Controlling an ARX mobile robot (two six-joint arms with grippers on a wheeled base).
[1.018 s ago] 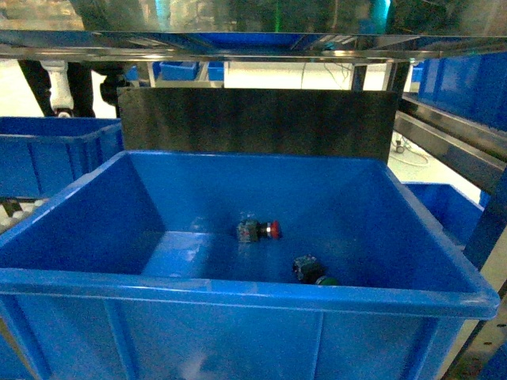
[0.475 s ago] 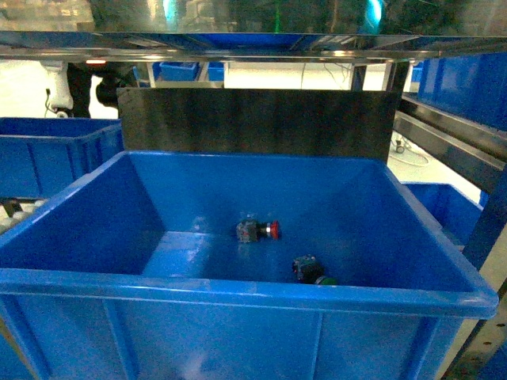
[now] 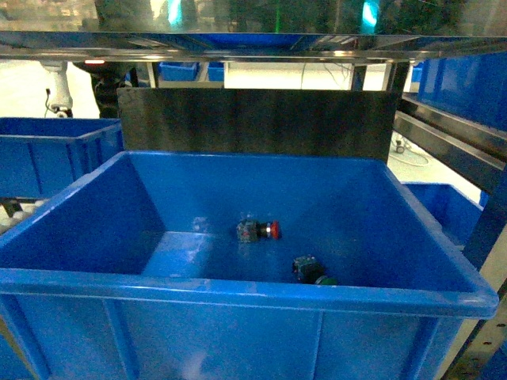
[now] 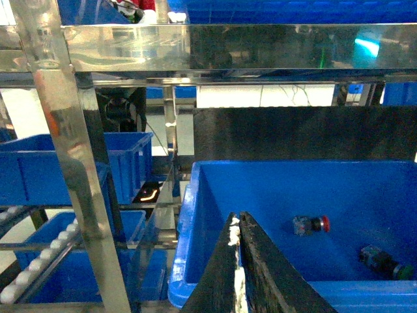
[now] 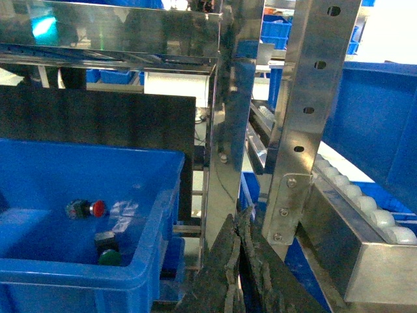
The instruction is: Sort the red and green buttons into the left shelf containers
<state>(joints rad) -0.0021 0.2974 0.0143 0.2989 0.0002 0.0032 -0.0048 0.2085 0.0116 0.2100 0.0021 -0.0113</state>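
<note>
Red-capped push button (image 3: pixel 259 230): lies mid-floor of the big glossy blue bin (image 3: pixel 238 289); descend vertically, clear of the walls.
Green-capped push button (image 3: pixel 313 271): near-right, apart.
Left gripper (image 4: pixel 236 238), right gripper (image 5: pixel 236 236): jaws closed, empty; open first.

Glossy blue plastic bin (image 3: pixel 238 317); shiny metal shelf frame (image 4: pixel 71 163); matt dark panel (image 3: pixel 253 123).

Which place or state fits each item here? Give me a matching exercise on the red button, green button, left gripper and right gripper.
Column one:
1. red button
2. green button
3. left gripper
4. right gripper

Column two:
A. shut, outside the bin's right wall, in front of a steel shelf post
B. on the bin floor, near the middle
C. shut, in front of the bin
D. on the bin floor, closest to the front wall

Pairs: 1-B, 2-D, 3-C, 4-A
</note>
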